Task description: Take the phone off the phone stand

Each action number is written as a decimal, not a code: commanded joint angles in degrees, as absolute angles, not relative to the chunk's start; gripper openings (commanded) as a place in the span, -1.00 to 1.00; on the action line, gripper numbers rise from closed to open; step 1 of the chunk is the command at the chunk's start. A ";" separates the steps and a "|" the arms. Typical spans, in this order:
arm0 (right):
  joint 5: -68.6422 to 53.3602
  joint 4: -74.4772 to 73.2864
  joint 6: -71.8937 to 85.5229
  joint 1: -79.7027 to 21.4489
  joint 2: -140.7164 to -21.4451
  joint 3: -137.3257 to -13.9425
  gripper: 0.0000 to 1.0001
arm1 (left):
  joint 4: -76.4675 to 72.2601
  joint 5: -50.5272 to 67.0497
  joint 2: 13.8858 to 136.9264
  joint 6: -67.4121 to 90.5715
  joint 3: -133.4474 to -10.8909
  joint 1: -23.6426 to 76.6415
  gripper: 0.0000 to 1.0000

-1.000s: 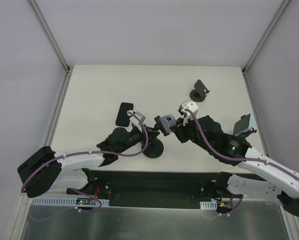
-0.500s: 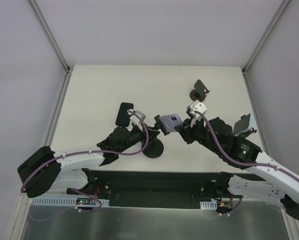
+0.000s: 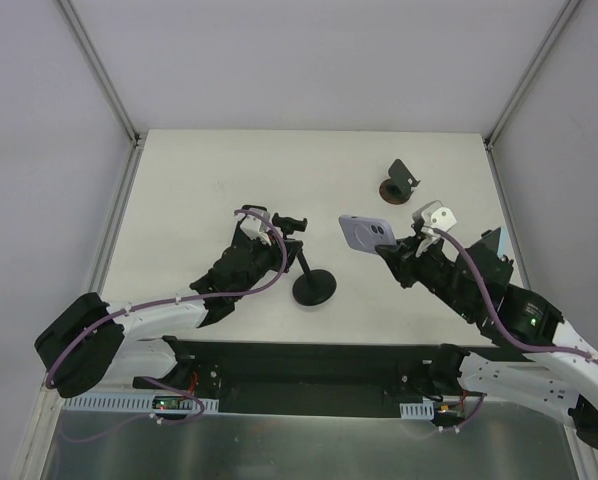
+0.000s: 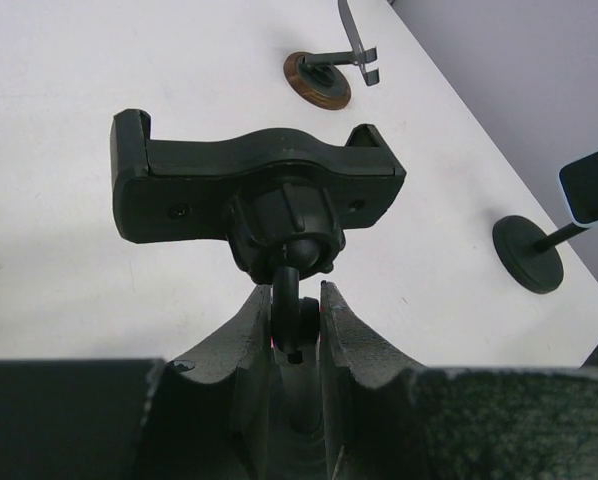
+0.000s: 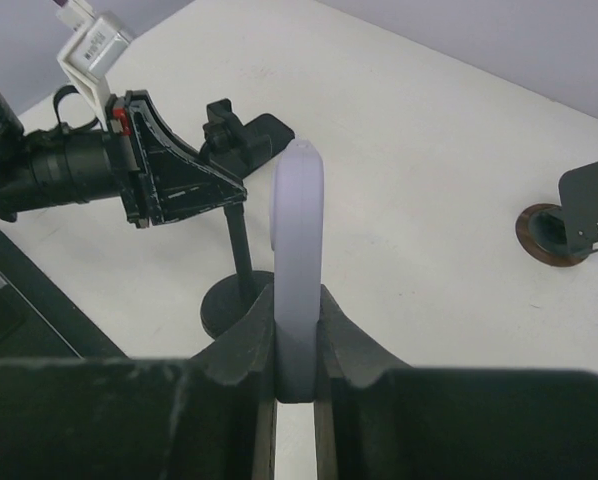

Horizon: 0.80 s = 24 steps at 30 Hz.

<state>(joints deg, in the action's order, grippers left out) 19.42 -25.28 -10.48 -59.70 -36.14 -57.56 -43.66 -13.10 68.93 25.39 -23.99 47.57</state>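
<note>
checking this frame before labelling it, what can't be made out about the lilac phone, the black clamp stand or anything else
1. Screen of the lilac phone: top view shows its camera back, right wrist view only a thin edge.
2. Round base of the black clamp stand: in the left wrist view, hidden under the left gripper.
3. White-edged second phone: cut off by the left wrist frame edge.

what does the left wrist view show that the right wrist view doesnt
Only left wrist: the empty cradle of the phone stand, seen close, and a far-right stand carrying a device. Only right wrist: the lilac phone edge-on in the right pincer, plus the phone stand's round base. Both: the phone stand with the left pincer shut on its neck, and the brown-based stand.
</note>
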 commanded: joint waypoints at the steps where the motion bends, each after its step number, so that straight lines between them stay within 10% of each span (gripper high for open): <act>1: 23.02 -23.03 -12.13 -59.59 -36.38 -58.63 -0.99 | -31.29 -15.47 70.84 22.85 -21.45 47.28 -1.00; 24: 28.74 -20.39 -13.97 -59.68 -33.05 -51.42 -0.98 | -43.32 -2.74 89.54 6.77 -51.75 39.91 -1.00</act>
